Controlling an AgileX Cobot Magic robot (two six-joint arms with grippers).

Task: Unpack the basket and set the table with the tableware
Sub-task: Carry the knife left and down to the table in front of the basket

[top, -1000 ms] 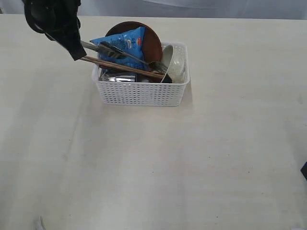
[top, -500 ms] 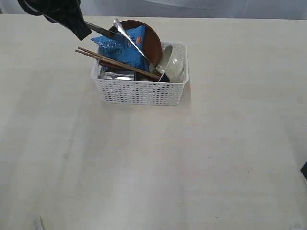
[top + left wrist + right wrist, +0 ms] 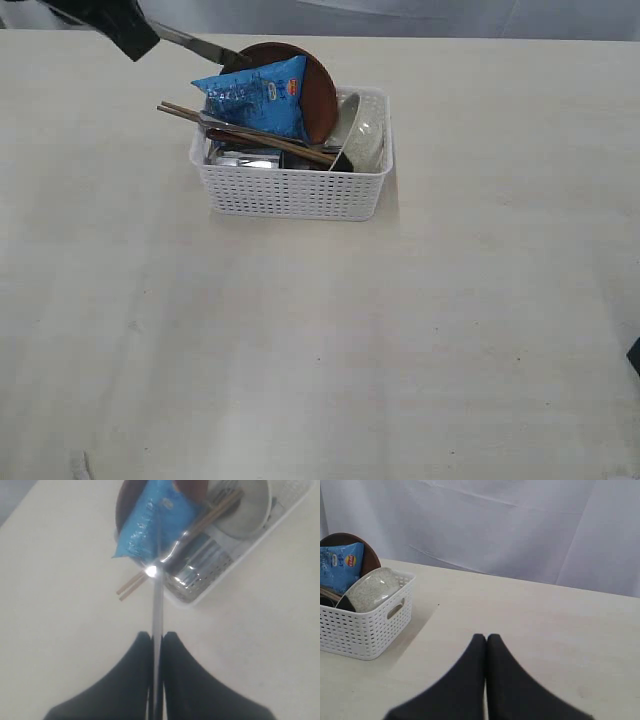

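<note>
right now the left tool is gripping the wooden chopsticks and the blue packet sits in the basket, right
Not quite. The left tool grips a steel utensil, not the chopsticks, which lie in the basket with their ends past its rim; the left wrist view shows this. The blue packet does sit in the basket.
</note>
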